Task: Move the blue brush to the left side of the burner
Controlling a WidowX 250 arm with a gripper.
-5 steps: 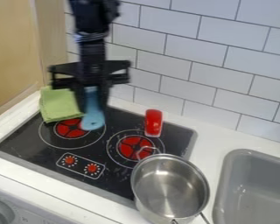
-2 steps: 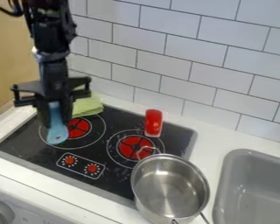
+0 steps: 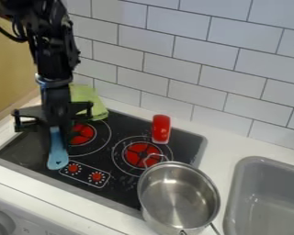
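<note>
At the left of the stove, the black gripper (image 3: 59,134) hangs low, shut on the handle of the blue brush (image 3: 57,157). The brush points toward the front, its rounded end beside the knob panel on the left. The left rear burner (image 3: 82,133) is red with a white ring around it, just right of the gripper and partly hidden by it. Whether the brush touches the stove top I cannot tell.
A green cloth (image 3: 90,100) lies behind the left burner. A red object (image 3: 161,129) stands behind the right burner (image 3: 142,154). A steel pot (image 3: 178,196) sits at the stove's front right, beside the grey sink (image 3: 234,200).
The gripper has moved left and then down toward the front, carrying the blue brush from over the left burner to its left side. The cloth, red object and pot stay put.
</note>
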